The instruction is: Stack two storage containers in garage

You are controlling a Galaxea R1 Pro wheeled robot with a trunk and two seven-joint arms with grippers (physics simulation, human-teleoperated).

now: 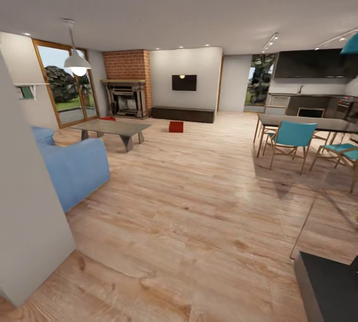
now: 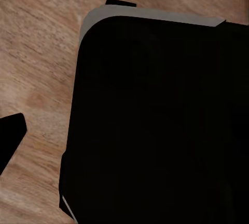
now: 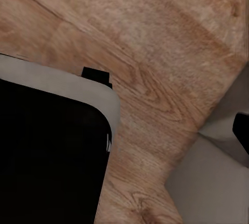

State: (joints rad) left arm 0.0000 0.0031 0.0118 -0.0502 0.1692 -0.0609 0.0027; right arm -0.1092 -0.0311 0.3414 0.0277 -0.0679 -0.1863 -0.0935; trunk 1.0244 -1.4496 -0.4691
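Looking across the living room (image 1: 199,172) with its light wood plank floor, I see a blue sofa (image 1: 74,167) near my left, a grey coffee table (image 1: 117,128) beyond it, and the brick fireplace (image 1: 127,88) and black TV (image 1: 184,82) on the far wall. One red storage container (image 1: 175,126) sits on the planks just before the long dark bench (image 1: 183,114), well apart from me, and another red shape (image 1: 107,118), too small to tell, lies behind the table. My wrist cameras show my dark base (image 2: 155,120) over the planks, and I cannot tell whether either gripper is clenched or released.

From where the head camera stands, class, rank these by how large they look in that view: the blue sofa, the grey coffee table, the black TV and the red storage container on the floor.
1. blue sofa, though nearness to the camera inflates it
2. grey coffee table
3. black TV
4. red storage container

The TV and container are both far off, so their apparent sizes understate them.
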